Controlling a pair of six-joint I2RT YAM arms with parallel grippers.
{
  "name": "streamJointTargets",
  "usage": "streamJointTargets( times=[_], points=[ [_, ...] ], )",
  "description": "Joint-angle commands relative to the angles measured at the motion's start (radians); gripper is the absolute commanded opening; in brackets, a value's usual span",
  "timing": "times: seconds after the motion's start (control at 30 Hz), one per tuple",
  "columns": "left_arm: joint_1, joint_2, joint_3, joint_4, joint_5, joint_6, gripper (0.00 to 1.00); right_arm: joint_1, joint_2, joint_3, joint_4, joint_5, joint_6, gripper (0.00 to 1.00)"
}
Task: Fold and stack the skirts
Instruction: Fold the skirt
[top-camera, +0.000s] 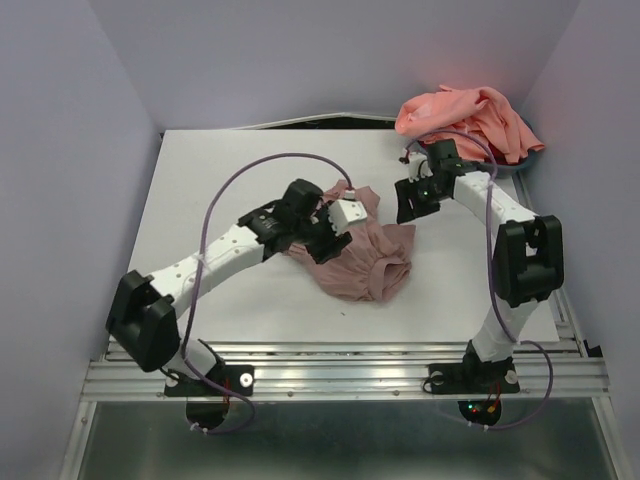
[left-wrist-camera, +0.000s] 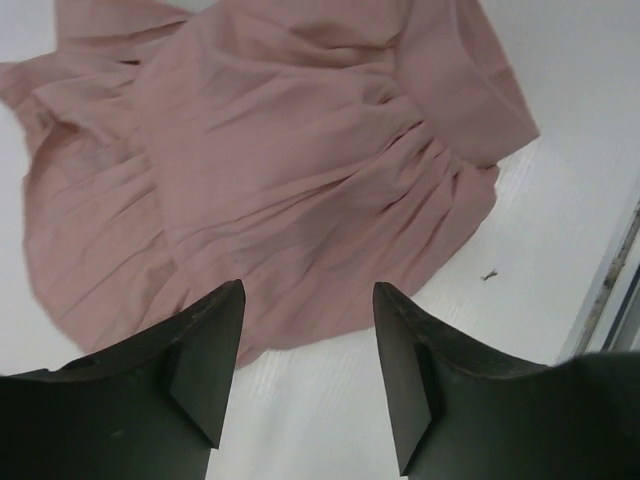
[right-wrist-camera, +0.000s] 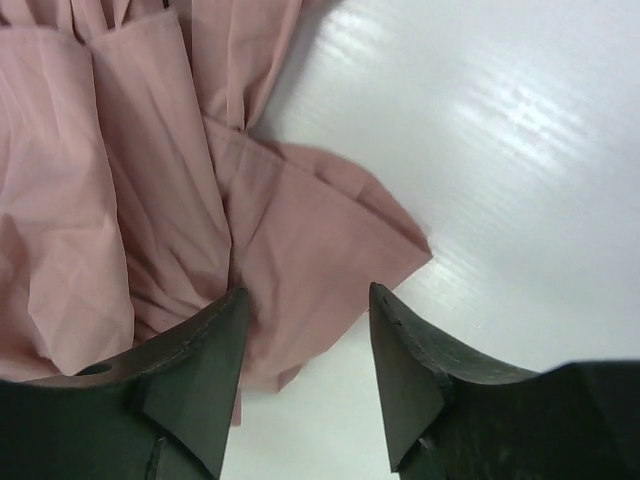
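Mauve-pink skirt (top-camera: 365, 262) crumpled in soft gathers at the middle of the counter (top-camera: 250, 300), one flap reaching toward the far side, waistband end toward the near right. Left tool (left-wrist-camera: 308, 300) high above the skirt's middle, dark fingers apart, nothing clamped, only cloth and bare counter in the gap. Right tool (right-wrist-camera: 305, 300) over a pointed corner of the same skirt on its right side, fingers likewise apart and gripping nothing. Coral skirt (top-camera: 465, 118) heaped in a loose mound at the far right corner, well apart from the mauve one, spilling past the counter's edge.

Counter white, matte with faint ribbing and soft glare in the right wrist view. A tiny dark speck (left-wrist-camera: 489, 275) on it near the skirt's edge. Ribbed aluminium rail (top-camera: 340, 375) along the near edge, both arm bases bolted there. Purple cables (top-camera: 280, 155) looping over each arm. Plain pale lavender walls (top-camera: 80, 120) closing in left, back and right.
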Motion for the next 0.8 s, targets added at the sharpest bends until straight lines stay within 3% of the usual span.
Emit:
streamJointTargets(
  times=[0.0, 0.27, 0.5, 0.67, 0.77],
  points=[
    [-0.116, 0.146, 0.096, 0.056, -0.078, -0.076, 0.61, -0.018, -0.043, -0.074, -0.055, -0.077, 0.044, 0.56],
    [-0.305, 0.471, 0.367, 0.073, -0.135, -0.171, 0.51, -0.064, 0.055, -0.178, -0.041, -0.194, 0.085, 0.41],
    [-0.359, 0.674, 0.409, -0.053, -0.178, -0.094, 0.42, -0.064, 0.088, -0.273, 0.002, -0.307, 0.124, 0.31],
    [-0.299, 0.618, 0.24, -0.027, -0.221, -0.021, 0.39, -0.064, 0.065, -0.35, 0.037, -0.411, 0.176, 0.27],
    [-0.25, 0.505, 0.178, -0.016, -0.229, 0.041, 0.45, -0.023, 0.019, -0.38, 0.041, -0.476, 0.194, 0.24]
  ],
)
